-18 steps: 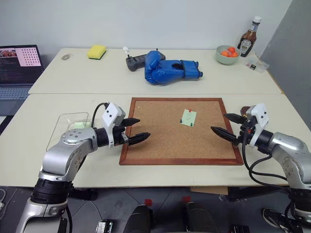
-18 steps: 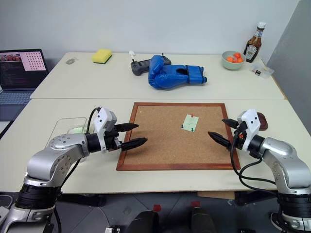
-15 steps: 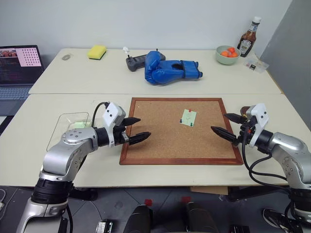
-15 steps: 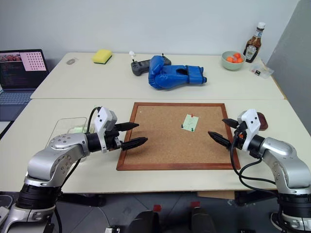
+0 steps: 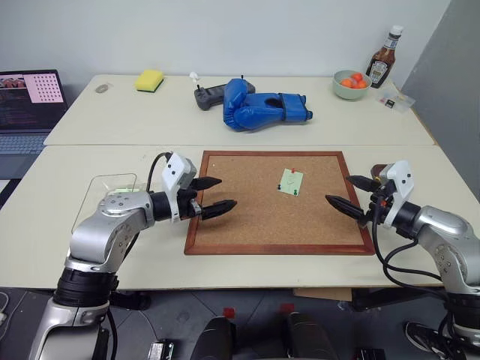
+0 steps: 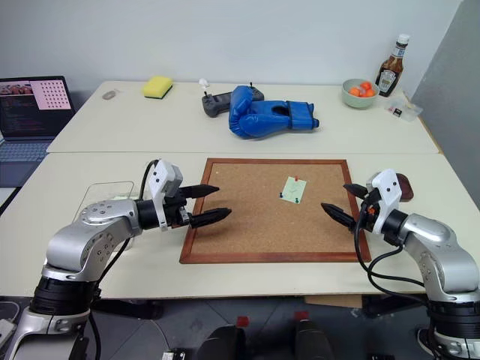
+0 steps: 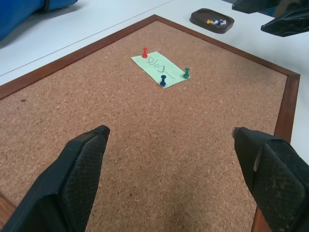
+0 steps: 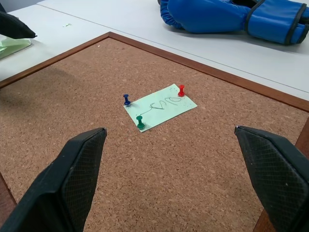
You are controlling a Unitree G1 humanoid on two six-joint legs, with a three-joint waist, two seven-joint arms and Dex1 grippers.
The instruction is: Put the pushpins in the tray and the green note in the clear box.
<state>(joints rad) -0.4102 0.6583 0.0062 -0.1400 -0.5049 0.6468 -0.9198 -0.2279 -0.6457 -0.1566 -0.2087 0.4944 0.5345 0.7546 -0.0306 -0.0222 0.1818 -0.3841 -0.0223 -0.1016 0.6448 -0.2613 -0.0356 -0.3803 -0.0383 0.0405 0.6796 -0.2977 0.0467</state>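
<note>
Slightly forward now, left gripper [image 5: 211,193] hangs wide open and empty at centre-left; right gripper [image 5: 351,195] likewise, centre-right, near green note [image 5: 291,181].

Rounded silver-grey arm shells, white angular wrist blocks, looping black cables, a red spot at the right wrist, tapered black fingers [image 7: 82,169] with cross-hatched textured pads.
</note>
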